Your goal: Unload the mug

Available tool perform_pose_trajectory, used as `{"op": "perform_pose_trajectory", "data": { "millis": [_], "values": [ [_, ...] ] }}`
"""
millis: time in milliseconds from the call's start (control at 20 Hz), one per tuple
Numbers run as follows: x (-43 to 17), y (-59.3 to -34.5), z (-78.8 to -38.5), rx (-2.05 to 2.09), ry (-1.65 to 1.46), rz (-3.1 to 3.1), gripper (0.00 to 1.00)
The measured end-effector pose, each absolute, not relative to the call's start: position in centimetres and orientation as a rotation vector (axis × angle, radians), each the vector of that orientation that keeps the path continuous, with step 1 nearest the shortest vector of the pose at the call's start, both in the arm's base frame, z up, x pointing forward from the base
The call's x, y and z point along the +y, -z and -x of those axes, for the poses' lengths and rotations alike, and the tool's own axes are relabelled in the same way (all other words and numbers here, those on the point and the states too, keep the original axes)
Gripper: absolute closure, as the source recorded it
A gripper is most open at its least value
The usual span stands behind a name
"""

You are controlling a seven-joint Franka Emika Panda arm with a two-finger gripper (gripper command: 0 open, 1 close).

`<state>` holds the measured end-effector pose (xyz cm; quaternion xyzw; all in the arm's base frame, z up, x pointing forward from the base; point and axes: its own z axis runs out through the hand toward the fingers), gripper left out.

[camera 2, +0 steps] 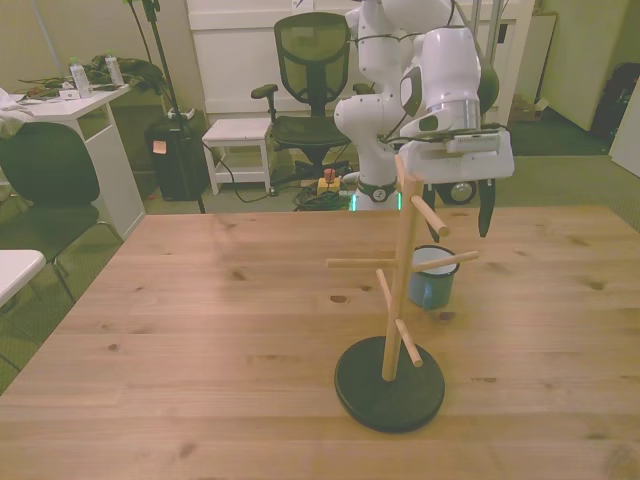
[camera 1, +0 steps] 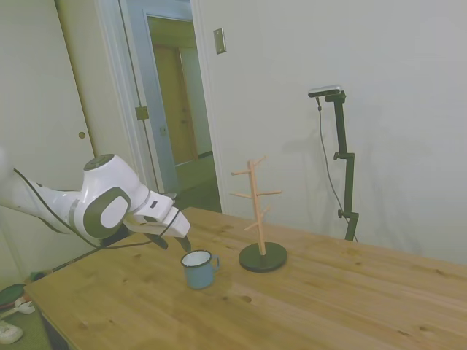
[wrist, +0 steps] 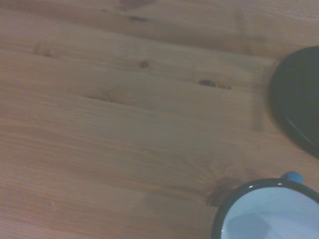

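Observation:
The dusty-blue mug (camera 1: 198,270) (camera 2: 432,284) stands upright on the wooden table, its white inside showing in the wrist view (wrist: 271,216). It rests beside the wooden peg stand (camera 1: 255,208) (camera 2: 403,250), whose pegs are bare. My gripper (camera 1: 182,246) (camera 2: 458,232) hangs just above the mug's rim on the robot's side. It is open, and nothing is between its dark fingers (camera 2: 485,212). In the front view the stand's post partly hides the mug.
The stand's round black base (camera 1: 263,257) (camera 2: 389,385) (wrist: 299,104) sits close to the mug. Bare table (camera 2: 200,320) stretches across the front view's left. Behind the table are an office chair (camera 2: 312,70) and a desk (camera 2: 70,110).

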<state>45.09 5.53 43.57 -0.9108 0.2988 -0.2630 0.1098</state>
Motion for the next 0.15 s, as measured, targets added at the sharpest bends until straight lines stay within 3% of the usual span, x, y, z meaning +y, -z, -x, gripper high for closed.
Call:
{"op": "perform_pose_trajectory", "data": {
  "millis": [150],
  "values": [
    [4.1,-44.6,-43.7,0.917,0.842,2.624,0.00]
  ]
}}
